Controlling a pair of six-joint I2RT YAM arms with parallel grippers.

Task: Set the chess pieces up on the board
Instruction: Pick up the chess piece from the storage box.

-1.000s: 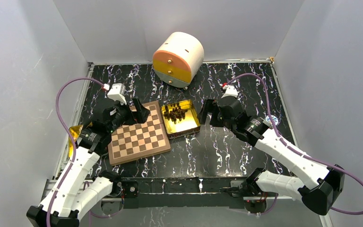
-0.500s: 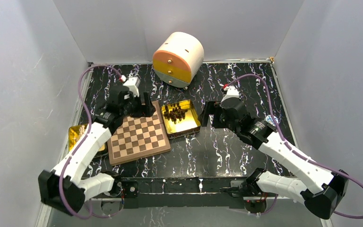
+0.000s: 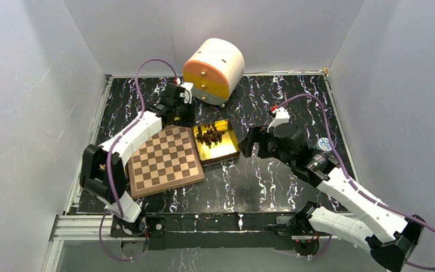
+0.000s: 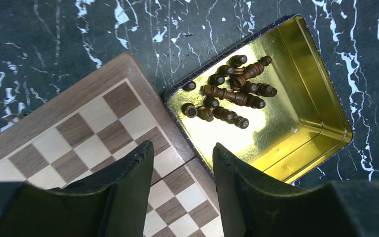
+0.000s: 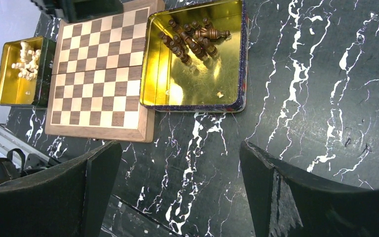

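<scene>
Black marbled counter (image 3: 249,187) from above — the board (image 3: 165,160) is bare, the dark pieces (image 3: 209,136) heaped in the gold tin (image 3: 227,151) just beside it. Left wrist: left jaws apart, empty, over where they meet. Right wrist: right jaws wide apart, empty — all placing remains.

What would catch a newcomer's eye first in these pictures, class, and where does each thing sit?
The checkered board lies left of centre on the black marbled table, with no piece on it. Beside its right edge an open gold tin holds the dark chess pieces in a heap. A rounded cream and orange drawer box stands at the far edge.
</scene>
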